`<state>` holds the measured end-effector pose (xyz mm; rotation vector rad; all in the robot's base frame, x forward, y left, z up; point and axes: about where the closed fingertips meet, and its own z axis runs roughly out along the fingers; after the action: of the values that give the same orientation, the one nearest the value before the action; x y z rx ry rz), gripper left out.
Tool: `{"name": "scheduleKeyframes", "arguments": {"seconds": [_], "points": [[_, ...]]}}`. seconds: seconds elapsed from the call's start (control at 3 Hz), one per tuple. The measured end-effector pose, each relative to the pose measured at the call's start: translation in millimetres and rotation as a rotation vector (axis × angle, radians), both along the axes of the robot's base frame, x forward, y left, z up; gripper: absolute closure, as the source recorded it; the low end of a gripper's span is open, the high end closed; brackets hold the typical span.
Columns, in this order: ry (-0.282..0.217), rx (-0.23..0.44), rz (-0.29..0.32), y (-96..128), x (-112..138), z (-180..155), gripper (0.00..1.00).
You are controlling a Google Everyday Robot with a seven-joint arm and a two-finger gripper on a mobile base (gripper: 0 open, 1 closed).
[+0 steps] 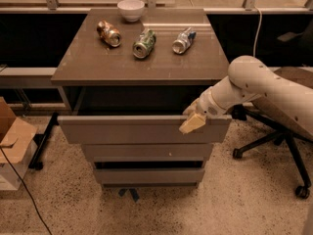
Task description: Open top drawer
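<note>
Top drawer (137,129): partly out below the bench (98,65), its front running left-right.
Pincer (193,122): I see it on that front's upper edge, right end; open or closed, I cannot tell.
Pull line: I judge outward, away from the bench.

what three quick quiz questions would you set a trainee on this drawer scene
1. How many cans lie on the cabinet top?
2. True or false: the top drawer is fully shut.
3. Where is the gripper? A among the cans; B at the top drawer's right upper edge; C flat on the cabinet top.
Key: 1 three; 2 false, it stands pulled out with its dark inside showing; 3 B.
</note>
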<state>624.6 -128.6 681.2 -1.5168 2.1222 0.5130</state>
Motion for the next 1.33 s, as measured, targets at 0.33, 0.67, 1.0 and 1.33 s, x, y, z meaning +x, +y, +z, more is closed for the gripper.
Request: {"name": "scheduleKeyframes", "arguments": {"seconds": [0.33, 0.67, 1.0, 1.33], "points": [[-0.007, -0.048, 0.007, -1, -3, 2, 0.00], [-0.017, -0.073, 0.018, 0, -5, 4, 0.00], [0.000, -0.095, 0.029, 0, -5, -5, 0.00], [0.052, -0.130, 0.024, -9, -12, -26, 0.00]]}}
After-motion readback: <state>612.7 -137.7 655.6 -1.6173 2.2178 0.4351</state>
